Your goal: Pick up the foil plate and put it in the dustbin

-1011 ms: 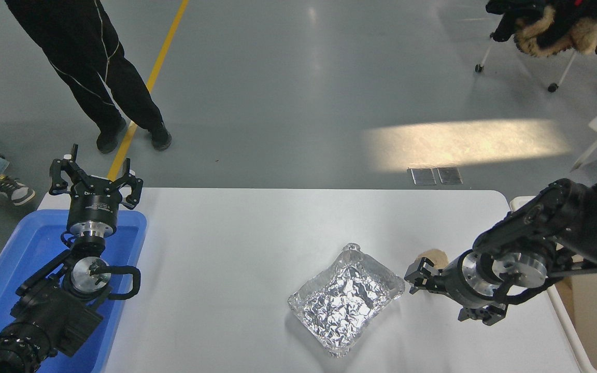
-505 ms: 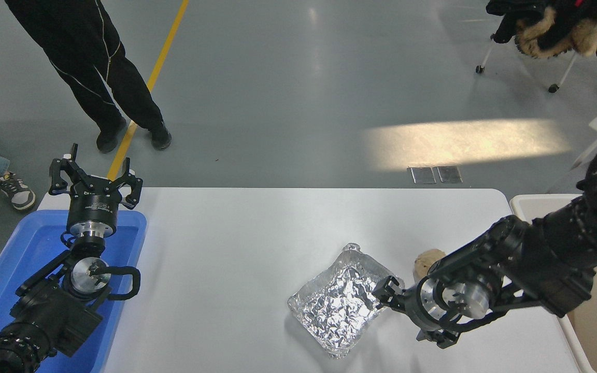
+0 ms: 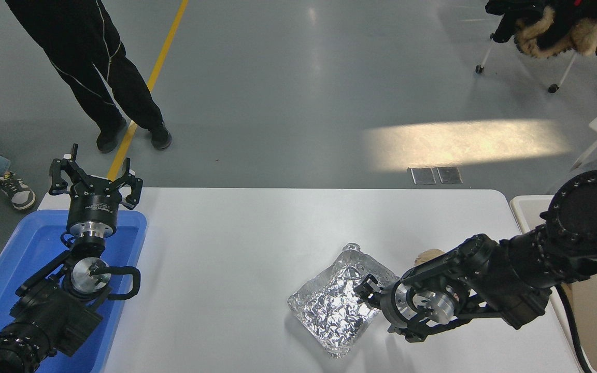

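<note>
The foil plate (image 3: 327,311), shiny and wrinkled, lies on the white table (image 3: 257,233) right of centre, turned at an angle. My right gripper (image 3: 381,310) comes in from the right, low over the plate's right edge. Its fingers are spread, one finger (image 3: 365,288) over the plate's inside, the other near the front-right rim. It holds nothing. The dustbin (image 3: 522,208) is a cream bin at the table's right end, mostly hidden behind my right arm. My left gripper (image 3: 95,178) is parked open at the lower left.
A blue tray (image 3: 24,248) sits at the table's left end under my left arm. A small tan lumpy ball (image 3: 424,255) lies just behind my right wrist. A person in black (image 3: 96,67) stands beyond the far left corner. A chair with a coat (image 3: 552,26) is at the top right.
My right arm has swung left, past the tan ball, and carried the open gripper from the table onto the plate's right edge. The plate and the left arm have not moved.
</note>
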Tool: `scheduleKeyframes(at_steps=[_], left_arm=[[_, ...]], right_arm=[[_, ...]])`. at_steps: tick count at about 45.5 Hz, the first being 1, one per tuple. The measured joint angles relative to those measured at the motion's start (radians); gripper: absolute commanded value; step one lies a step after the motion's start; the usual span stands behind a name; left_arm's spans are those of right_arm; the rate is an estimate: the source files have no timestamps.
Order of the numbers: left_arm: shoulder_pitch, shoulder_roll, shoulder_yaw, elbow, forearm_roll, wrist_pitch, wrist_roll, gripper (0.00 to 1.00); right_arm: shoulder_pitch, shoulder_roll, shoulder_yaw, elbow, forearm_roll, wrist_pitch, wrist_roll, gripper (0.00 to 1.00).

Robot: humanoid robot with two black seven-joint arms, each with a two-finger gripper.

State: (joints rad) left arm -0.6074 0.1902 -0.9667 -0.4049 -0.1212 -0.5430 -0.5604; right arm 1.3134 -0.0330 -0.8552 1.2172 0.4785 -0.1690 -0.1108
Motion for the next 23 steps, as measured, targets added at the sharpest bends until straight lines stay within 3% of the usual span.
scheduleKeyframes(at_steps=[1, 23], left_arm=[[0.000, 0.000, 0.000, 0.000, 0.000, 0.000, 0.000, 0.99], [0.000, 0.000, 0.000, 0.000, 0.000, 0.000, 0.000, 0.99]], right_arm=[[-0.002, 0.002, 0.001, -0.002, -0.001, 0.000, 0.000, 0.00], [-0.018, 0.022, 0.004, -0.022, -0.011, 0.001, -0.001, 0.00]])
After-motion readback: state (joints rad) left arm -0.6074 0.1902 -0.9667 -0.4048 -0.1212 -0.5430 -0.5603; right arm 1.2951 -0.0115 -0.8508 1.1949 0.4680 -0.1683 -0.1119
